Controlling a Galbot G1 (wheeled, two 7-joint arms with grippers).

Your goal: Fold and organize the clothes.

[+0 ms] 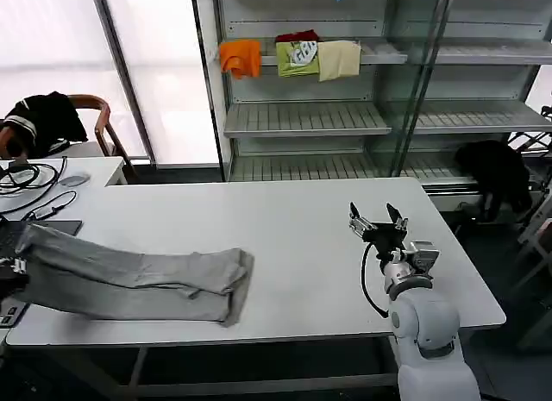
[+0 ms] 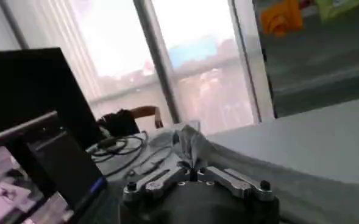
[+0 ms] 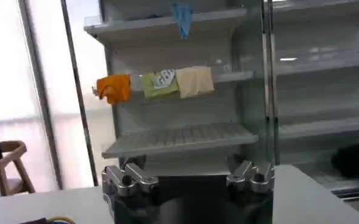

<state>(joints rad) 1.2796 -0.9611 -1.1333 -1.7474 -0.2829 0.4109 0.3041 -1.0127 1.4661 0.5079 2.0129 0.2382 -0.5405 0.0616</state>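
Right gripper [image 1: 379, 220] hovered over the tabletop [image 1: 302, 246], jaws apart, empty. Left gripper [image 2: 195, 176] was clamped on the grey garment [image 1: 138, 280], stretched along the front-left edge. Soft, light, limp cloth: best taken at hems or corners.

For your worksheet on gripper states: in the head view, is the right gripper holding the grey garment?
No. The right gripper hovers open above bare table, well apart from the grey garment lying at the table's left.

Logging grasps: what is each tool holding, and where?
Left tool pinches the grey garment at its left end. Right tool is open, empty.
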